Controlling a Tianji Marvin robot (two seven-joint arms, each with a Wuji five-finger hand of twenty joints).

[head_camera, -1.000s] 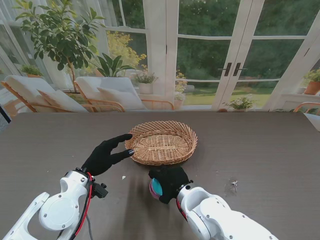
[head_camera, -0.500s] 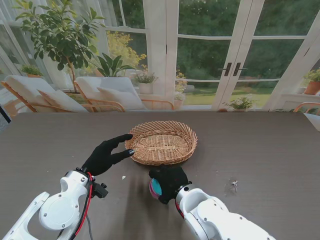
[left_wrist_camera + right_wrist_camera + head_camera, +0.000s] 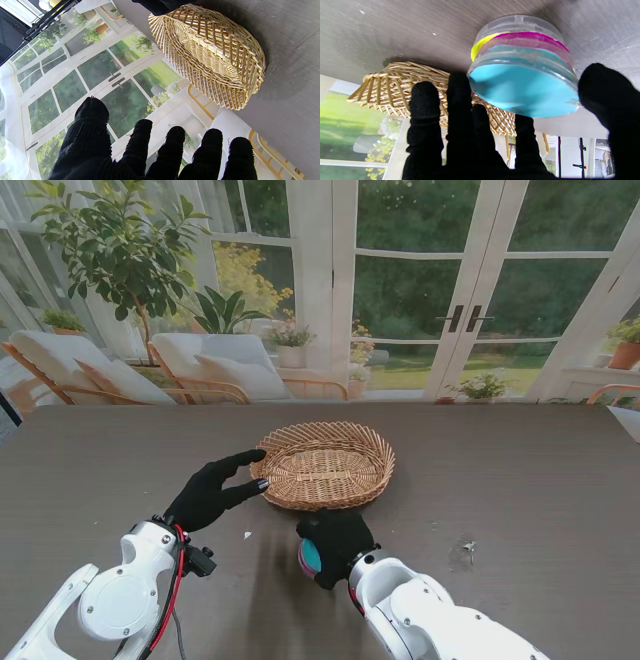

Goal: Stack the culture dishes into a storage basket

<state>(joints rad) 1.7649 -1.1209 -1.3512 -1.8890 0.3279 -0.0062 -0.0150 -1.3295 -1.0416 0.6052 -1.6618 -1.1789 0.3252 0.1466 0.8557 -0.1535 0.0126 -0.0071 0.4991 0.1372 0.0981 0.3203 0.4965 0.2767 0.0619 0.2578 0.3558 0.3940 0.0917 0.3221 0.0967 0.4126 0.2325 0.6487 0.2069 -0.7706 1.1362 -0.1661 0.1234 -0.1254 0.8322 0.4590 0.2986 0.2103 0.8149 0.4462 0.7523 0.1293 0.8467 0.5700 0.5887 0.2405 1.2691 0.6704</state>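
A stack of clear culture dishes (image 3: 311, 556) with cyan, magenta and yellow layers stands on the dark table just nearer to me than the wicker basket (image 3: 380, 455). My black-gloved right hand (image 3: 340, 540) holds it from the side. In the right wrist view the fingers (image 3: 460, 85) press one side of the stack (image 3: 522, 87) and the thumb sits at the other. My left hand (image 3: 210, 490) is open with fingers spread, its fingertips in the air well above the basket's left rim. The basket (image 3: 212, 55) holds nothing that I can see.
Small white specks (image 3: 247, 534) lie on the table between my hands, and a scuffed smudge (image 3: 465, 550) sits to the right. Beyond the far table edge are glass doors, lounge chairs and potted plants.
My right hand and forearm have crept slightly to the left with the stack in hand. The left hand and the basket have not moved.
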